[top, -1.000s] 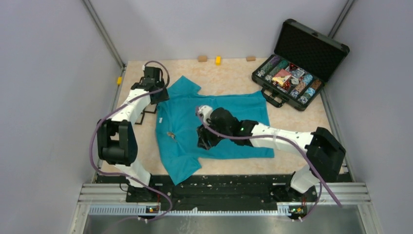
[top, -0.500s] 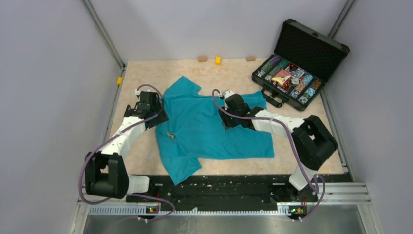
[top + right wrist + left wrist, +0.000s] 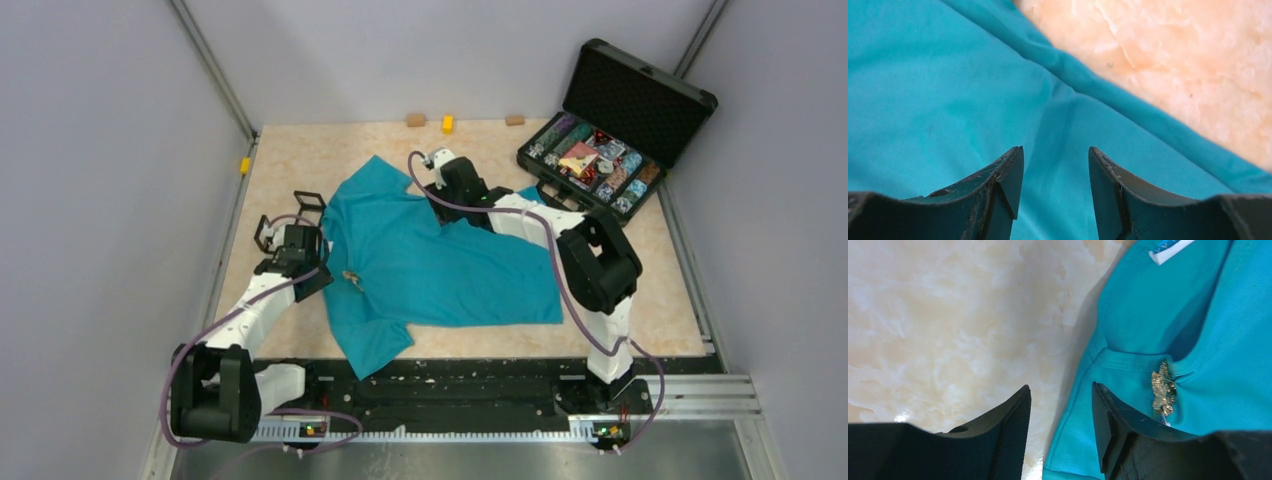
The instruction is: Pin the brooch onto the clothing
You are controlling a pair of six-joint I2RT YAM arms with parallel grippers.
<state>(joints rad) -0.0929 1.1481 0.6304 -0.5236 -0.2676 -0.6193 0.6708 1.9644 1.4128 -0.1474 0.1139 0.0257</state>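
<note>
**Brooch sits by the collar, just right of the left pincer**

The left pincer point(image 3: 1060, 390) hangs over the left edge of the teal-blue short-sleeved cotton T-shirt point(image 3: 450, 270). Its two black fingers are apart and hold nothing. Between them you see only the beige marbled table point(image 3: 300, 160) and the edge of the shirt.

The tiny sparkly gold-brown brooch point(image 3: 1163, 388) is on the T-shirt, beside the collar seam. A small white label point(image 3: 1168, 247) shows farther up inside the collar. In the left wrist view the brooch lies just to the right of the right finger, not between the fingers. Its long side runs the same way the fingers point. The cloth is a little bunched around it, so it may be pinned, but I cannot tell if the pin goes through.

The right pincer point(image 3: 1055, 150) is over the far edge of the T-shirt, well apart from the brooch. Its fingers are apart too, with only flat teal cloth under them.

A black hard case point(image 3: 640, 100) full of colourful trinkets point(image 3: 595, 165) stands open at the far right corner of the table.

The left arm is much nearer to the brooch. I think it would have to slide a little to its right to get its fingers around it.
</note>
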